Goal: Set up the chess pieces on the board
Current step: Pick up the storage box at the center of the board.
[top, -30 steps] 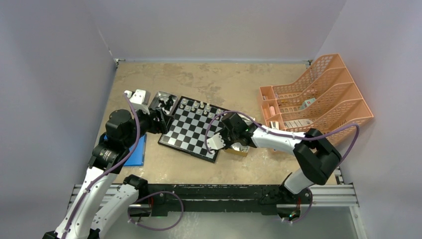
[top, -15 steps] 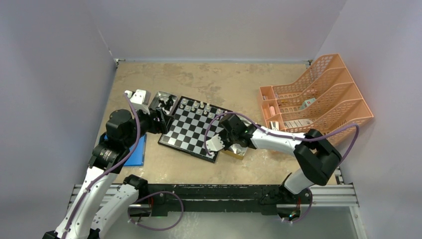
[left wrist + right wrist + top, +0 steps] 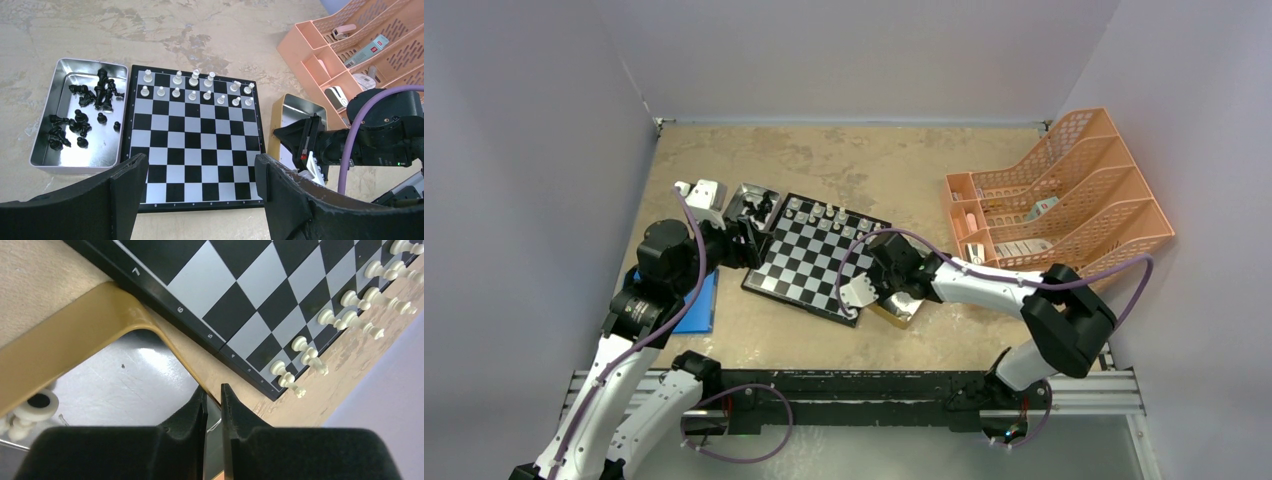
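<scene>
- While the gold tray (image 3: 65,335), just beside the board's (image 3: 195,150) right rim, has a white piece (image 3: 30,412) left in it, my right jaws hang low over that tray. They are nearly pressed together, with only a slit between them. I cannot tell whether anything is caught there.
- White pieces (image 3: 192,82) stand in the two rows on the board's far side. The farthest row has gaps, so I judge that side unfinished.
- Black pieces (image 3: 97,92) lie heaped in the silver tray (image 3: 37,145) just beside the board's left rim, toward the desk's left edge, with none placed yet.
- My left jaws stand spread wide and empty by the board's left rim, probably to leave my right arm room.
</scene>
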Robot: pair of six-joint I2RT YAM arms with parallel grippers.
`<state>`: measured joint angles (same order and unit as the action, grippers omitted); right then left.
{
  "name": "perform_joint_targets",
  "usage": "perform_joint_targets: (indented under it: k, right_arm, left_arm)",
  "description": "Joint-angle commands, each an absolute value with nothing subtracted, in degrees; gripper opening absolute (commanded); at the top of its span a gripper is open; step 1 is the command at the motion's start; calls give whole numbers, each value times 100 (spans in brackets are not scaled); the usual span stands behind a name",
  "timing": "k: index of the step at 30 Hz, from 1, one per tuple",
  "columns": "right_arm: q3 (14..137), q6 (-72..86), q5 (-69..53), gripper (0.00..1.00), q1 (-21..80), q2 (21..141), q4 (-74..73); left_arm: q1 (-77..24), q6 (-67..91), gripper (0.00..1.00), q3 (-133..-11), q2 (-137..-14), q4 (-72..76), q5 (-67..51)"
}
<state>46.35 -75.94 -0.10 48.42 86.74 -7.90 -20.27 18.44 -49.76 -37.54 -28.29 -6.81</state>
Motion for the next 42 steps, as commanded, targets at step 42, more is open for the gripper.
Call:
perform_joint_targets:
  k: [42]
  right_arm:
    - [5638, -6943, -703, 0, 4565, 7862, -2443]
  left_arm:
    - [-1995, 1870, 78, -4948, -3645, -2559, -755]
